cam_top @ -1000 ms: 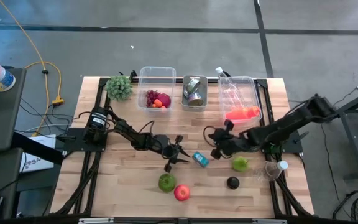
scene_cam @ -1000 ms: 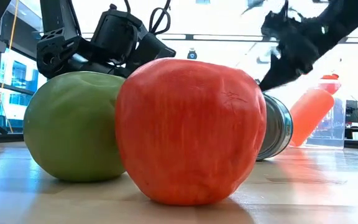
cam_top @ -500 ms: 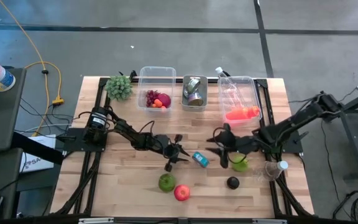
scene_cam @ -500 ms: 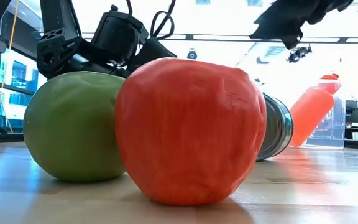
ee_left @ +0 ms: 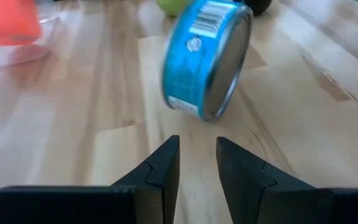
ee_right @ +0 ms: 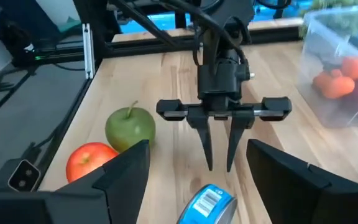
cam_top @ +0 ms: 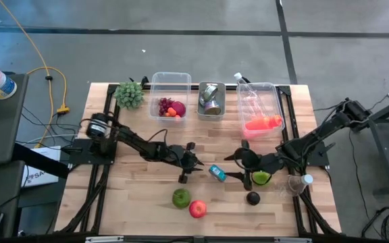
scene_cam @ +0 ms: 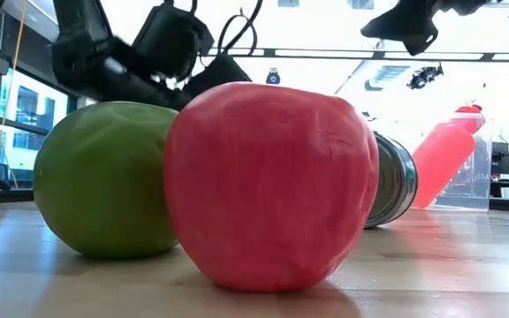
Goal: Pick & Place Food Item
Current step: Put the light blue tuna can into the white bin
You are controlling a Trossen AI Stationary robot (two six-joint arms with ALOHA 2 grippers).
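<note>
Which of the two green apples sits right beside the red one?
The green apple at the table's front, touching the red apple. The other green apple lies alone by the right tool.

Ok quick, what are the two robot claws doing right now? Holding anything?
Left gripper: fingers close together, a small gap between them, holding nothing; the blue can lies just ahead.
Right gripper: open, empty, above the can.

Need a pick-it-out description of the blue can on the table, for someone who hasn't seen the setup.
Start at the wooden table and go to its middle, below the row of three bins. Between the left claw and the right claw lies the blue can, on its side. It is the only blue, labelled metal cylinder there; its neighbours are round apples.
</note>
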